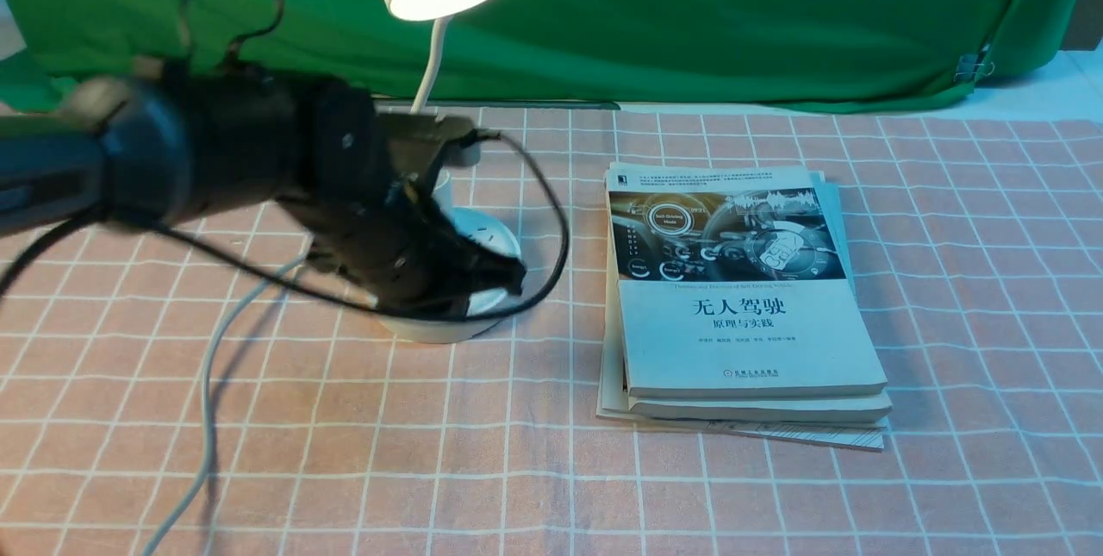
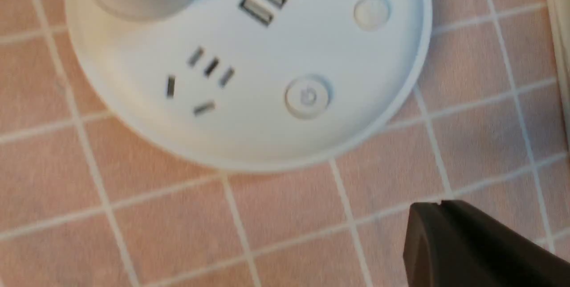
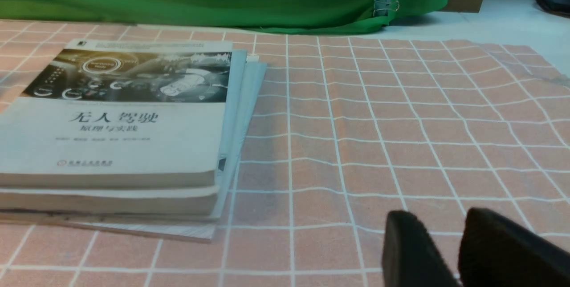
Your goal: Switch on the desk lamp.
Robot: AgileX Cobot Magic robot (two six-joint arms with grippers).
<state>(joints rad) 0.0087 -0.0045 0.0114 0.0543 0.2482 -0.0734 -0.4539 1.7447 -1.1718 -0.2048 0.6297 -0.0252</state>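
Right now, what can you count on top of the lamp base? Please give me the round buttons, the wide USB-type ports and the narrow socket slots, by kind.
Round buttons: 2
Wide USB-type ports: 2
Narrow socket slots: 5
Total: 9

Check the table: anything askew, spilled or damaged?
Only the book stack looks slightly askew, its lower layers sticking out past the top book. No spill or damage shows, though the left arm hides part of the lamp base.
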